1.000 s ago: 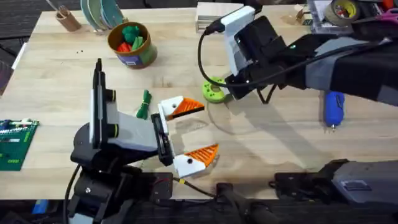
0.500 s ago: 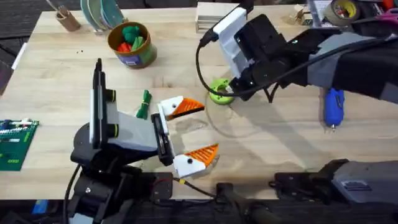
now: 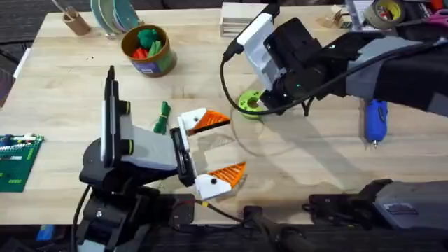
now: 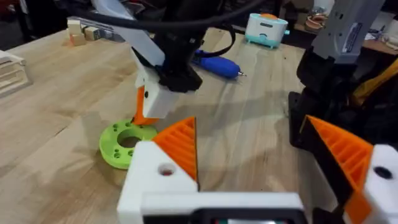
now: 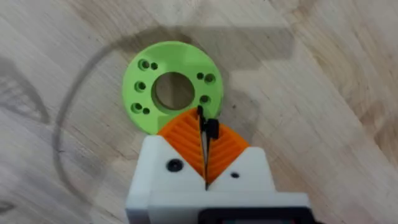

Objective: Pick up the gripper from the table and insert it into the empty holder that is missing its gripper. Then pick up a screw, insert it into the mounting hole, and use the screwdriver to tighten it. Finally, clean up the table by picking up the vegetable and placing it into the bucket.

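The right end effector (image 5: 205,155) is at the small dark screw (image 5: 210,129) on the green disc (image 5: 173,85), pinching it, and judging by this must next carry it to the mounting hole (image 4: 165,170).

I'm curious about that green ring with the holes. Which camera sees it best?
The right wrist view: the green disc lies face-on, holes plain. The left wrist view shows it slanted behind an orange tip. Overhead, the right gripper partly covers it.

White finger mounts (image 5: 186,180) with black screw holes carry ribbed orange pads (image 5: 186,143); black cabled arms (image 3: 392,70)
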{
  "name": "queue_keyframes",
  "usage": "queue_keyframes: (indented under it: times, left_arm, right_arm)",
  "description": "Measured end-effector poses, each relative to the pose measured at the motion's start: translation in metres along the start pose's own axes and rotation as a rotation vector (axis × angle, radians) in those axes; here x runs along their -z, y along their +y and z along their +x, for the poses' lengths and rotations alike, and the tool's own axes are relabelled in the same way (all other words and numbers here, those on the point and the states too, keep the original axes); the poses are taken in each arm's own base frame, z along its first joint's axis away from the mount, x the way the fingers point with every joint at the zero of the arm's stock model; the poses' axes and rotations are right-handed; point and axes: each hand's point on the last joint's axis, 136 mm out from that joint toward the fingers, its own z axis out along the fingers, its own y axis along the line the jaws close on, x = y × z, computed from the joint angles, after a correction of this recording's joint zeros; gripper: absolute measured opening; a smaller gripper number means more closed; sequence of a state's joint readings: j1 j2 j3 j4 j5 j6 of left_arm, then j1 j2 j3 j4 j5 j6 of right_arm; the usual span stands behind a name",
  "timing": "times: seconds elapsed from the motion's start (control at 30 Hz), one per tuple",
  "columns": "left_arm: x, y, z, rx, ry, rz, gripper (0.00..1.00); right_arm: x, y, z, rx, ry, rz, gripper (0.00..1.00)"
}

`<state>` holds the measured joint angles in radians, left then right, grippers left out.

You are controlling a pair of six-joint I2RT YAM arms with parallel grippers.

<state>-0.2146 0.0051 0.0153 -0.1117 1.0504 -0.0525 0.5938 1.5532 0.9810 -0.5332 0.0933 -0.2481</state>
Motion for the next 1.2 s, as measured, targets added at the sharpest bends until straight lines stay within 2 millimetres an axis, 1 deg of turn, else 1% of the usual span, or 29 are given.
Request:
queue_keyframes:
  times: [0.17, 0.3, 0.73, 0.87, 1.1, 1.2]
  left_arm:
    - [0.0, 0.0, 0.0, 0.0, 0.0, 0.0, 0.994]
    - [0.0, 0.0, 0.0, 0.0, 0.0, 0.0, 0.994]
    - [0.0, 0.0, 0.0, 0.0, 0.0, 0.0, 0.994]
    - [0.0, 0.0, 0.0, 0.0, 0.0, 0.0, 0.994]
    - [0.0, 0.0, 0.0, 0.0, 0.0, 0.0, 0.992]
    - [0.0, 0.0, 0.0, 0.0, 0.0, 0.0, 0.993]
  right_arm:
    - [-0.002, 0.0, 0.001, 0.001, 0.006, -0.001, 0.009]
    - [-0.012, 0.002, 0.006, 0.006, 0.04, -0.009, 0.008]
    - [-0.012, 0.001, 0.003, 0.01, 0.033, -0.008, 0.008]
    - [-0.008, 0.0, 0.002, 0.009, 0.026, -0.002, 0.008]
    - [0.014, -0.005, -0.009, 0.004, -0.047, 0.021, 0.008]
    - [0.016, -0.005, -0.01, 0.004, -0.053, 0.025, 0.008]
